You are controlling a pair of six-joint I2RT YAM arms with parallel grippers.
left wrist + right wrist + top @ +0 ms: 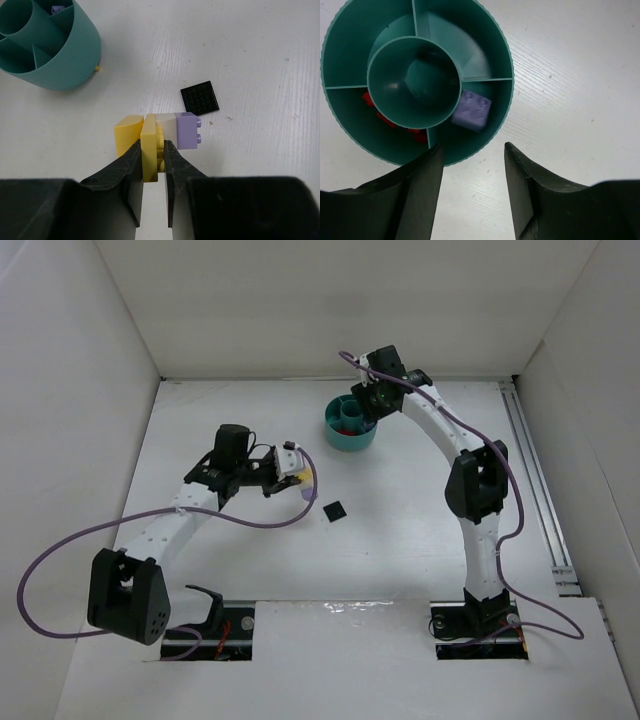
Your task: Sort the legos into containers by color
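Note:
My left gripper (pixel 154 145) is shut on a yellow brick (pixel 150 145) that is joined in a cluster with another yellow piece (pixel 127 132), a whitish part and a pale purple brick (pixel 188 131); the cluster (pixel 297 473) is left of centre. A flat black brick (pixel 200 97) lies just beyond it on the table (pixel 334 510). The teal dish (pixel 350 436) stands at the back. My right gripper (pixel 472 152) is open above its edge. Inside, a purple brick (pixel 471 111) lies in one wedge and red bricks (pixel 380 116) in another. The central cup (pixel 414 82) holds nothing.
White walls close in the table on the left, back and right. A metal rail (pixel 535 480) runs along the right side. Purple cables (pixel 250 520) trail from both arms over the table.

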